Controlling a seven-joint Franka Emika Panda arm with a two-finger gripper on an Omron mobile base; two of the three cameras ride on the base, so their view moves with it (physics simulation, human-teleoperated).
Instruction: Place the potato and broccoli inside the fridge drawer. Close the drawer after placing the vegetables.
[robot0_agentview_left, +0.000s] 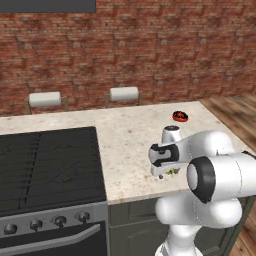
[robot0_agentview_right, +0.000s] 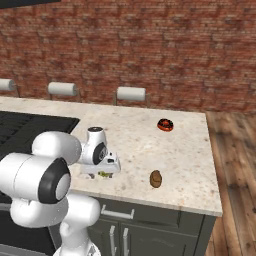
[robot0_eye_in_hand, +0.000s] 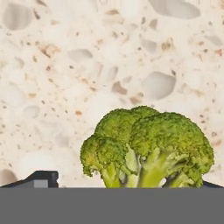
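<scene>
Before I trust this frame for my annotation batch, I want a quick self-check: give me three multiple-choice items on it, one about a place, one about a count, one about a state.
1. Where does the potato lie?
A. on the stove
B. on the counter near its front edge
C. on the floor

2. How many bar stools stand along the brick wall in the right base view?
A. one
B. two
C. three

3. Where is the broccoli relative to the gripper?
A. right at the fingertips, over the counter
B. far off beside the doughnut
C. on the stove

Answers:
1 B: it sits on the speckled top by the edge.
2 C: three white stool tops show there.
3 A: the hand view has it between the two tips, counter behind.
</scene>
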